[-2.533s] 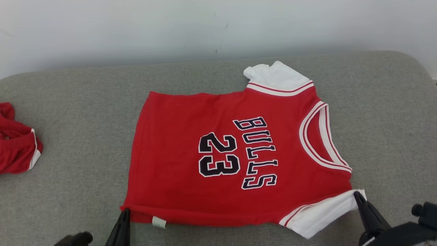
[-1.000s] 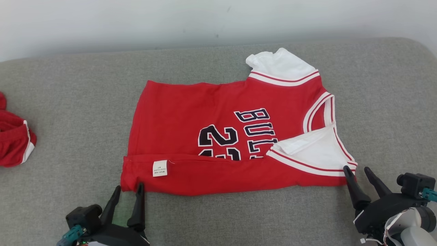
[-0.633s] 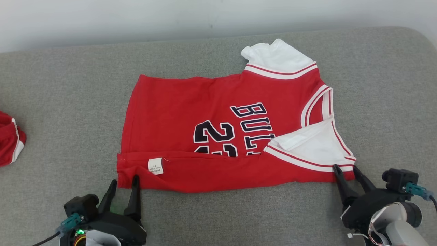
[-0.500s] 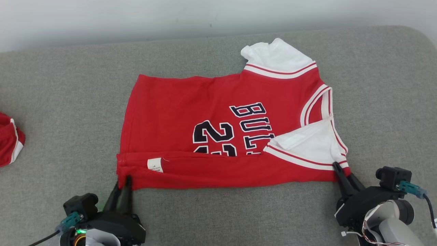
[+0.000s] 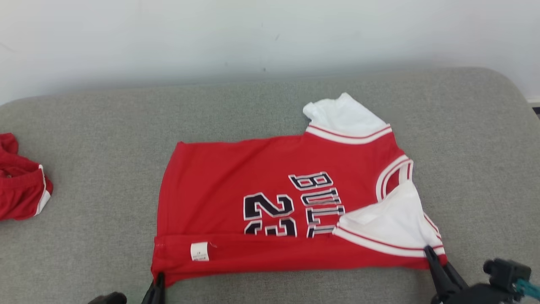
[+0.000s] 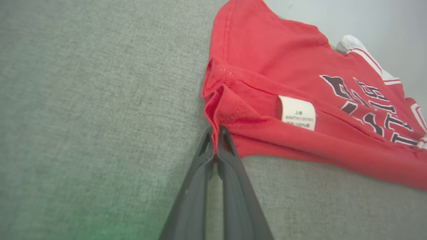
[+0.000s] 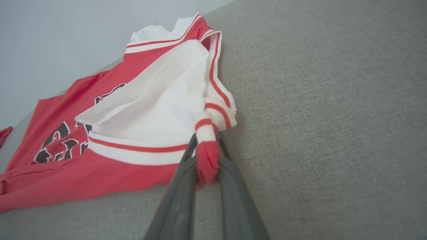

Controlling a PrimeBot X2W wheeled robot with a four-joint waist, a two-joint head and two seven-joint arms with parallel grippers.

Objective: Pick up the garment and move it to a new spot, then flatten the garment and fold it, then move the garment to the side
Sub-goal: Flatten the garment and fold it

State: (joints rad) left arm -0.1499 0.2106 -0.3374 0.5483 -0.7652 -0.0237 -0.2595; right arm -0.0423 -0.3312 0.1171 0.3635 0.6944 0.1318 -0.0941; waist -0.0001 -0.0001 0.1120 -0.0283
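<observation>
You have the garment (image 5: 270,211), a red knit jersey with white ribbed trim, lying on the coarse grey cushion (image 5: 97,126). Its near edge is folded over just beyond both sets of fingers. Your left gripper (image 6: 216,133) has its fingers pressed together on the red hem corner (a white label (image 6: 297,112) sits just past them). Your right gripper (image 7: 206,146) is clamped on a bunched red-and-white striped corner. A crumpled red cloth (image 5: 23,185) lies well out to the left fingers' outer side.
</observation>
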